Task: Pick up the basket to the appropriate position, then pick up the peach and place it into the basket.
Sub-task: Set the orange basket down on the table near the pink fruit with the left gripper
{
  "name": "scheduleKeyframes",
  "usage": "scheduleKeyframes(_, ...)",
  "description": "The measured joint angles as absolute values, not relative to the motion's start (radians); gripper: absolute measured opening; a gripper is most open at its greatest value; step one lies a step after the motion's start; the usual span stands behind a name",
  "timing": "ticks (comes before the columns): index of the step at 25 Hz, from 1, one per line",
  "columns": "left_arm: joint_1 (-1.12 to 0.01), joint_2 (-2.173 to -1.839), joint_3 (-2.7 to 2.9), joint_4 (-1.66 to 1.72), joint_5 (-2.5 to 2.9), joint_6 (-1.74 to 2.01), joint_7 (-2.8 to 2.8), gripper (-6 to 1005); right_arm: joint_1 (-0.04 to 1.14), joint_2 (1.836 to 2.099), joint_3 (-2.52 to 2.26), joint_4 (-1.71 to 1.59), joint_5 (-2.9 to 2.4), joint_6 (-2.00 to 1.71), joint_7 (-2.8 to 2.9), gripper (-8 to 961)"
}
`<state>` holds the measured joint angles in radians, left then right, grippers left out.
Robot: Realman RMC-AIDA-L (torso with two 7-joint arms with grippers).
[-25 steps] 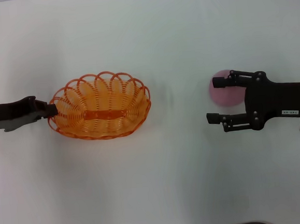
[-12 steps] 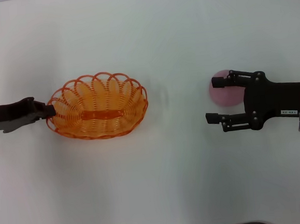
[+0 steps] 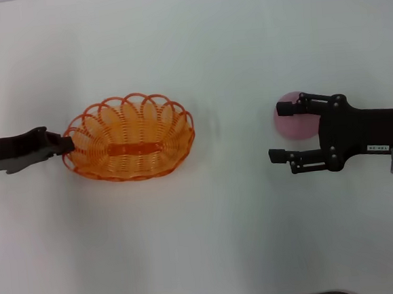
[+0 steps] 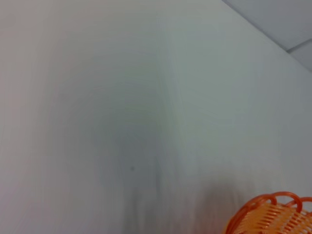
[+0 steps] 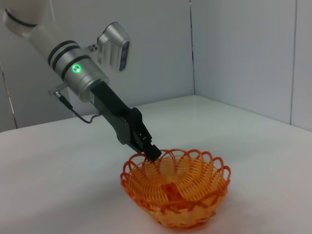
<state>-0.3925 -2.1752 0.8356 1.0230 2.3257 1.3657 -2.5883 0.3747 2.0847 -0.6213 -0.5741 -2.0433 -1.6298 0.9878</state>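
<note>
Head view: the left claw (image 3: 67,143), entering from the left edge of the frame, is closed on the scalloped rim at the left end of the orange wire basket (image 3: 130,147), which sits left of centre on the white counter (image 3: 211,241). The right-wrist view confirms this grip: the dark fingertips pinch one rim loop of the basket (image 5: 175,187), whose base appears to rest on or just above the counter; which of the two cannot be told.

The right claw (image 3: 284,131), entering from the right edge, is spread wide and holds nothing. Its upper finger overlaps the peach (image 3: 295,122) in the picture, and its lower finger lies below the fruit. The pale pink peach rests at centre right, well apart from the basket, partly hidden by the claw.

Progress, as judged: the basket is gripped and its placing seems under way or nearly done. The peach is not yet grasped, so its pickup, carry and release into the empty basket all remain.
</note>
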Motion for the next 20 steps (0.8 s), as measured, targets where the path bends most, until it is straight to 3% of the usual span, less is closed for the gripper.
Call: scheduleKeyframes(20,-0.374,-2.175,0.878,1.026,2.26,1.345,-2.593,73,0.379,2.086,-0.623,-0.572,-2.043,-1.631,0.988,894)
